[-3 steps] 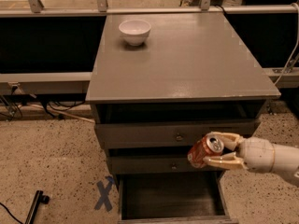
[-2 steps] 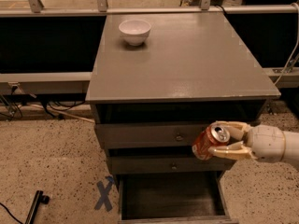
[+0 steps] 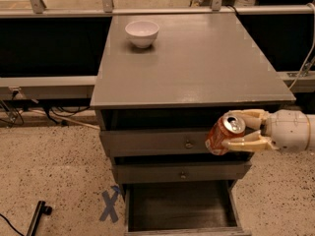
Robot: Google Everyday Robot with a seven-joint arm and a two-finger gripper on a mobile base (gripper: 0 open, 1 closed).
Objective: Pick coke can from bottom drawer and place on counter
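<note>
The gripper [image 3: 227, 130] hung at the right, level with the top drawer [image 3: 152, 143], just below the bench [image 3: 197, 58] edge. Its 2 fingers [image 3: 246, 144] pinched the tilted coke can [image 3: 221, 135]. The bottom drawer [image 3: 179, 205] stood open below. A white bowl [image 3: 141, 32] sat on the bench.

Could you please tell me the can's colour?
Coke can: red, silver lid; camera view, held in end effector by top drawer.
</note>
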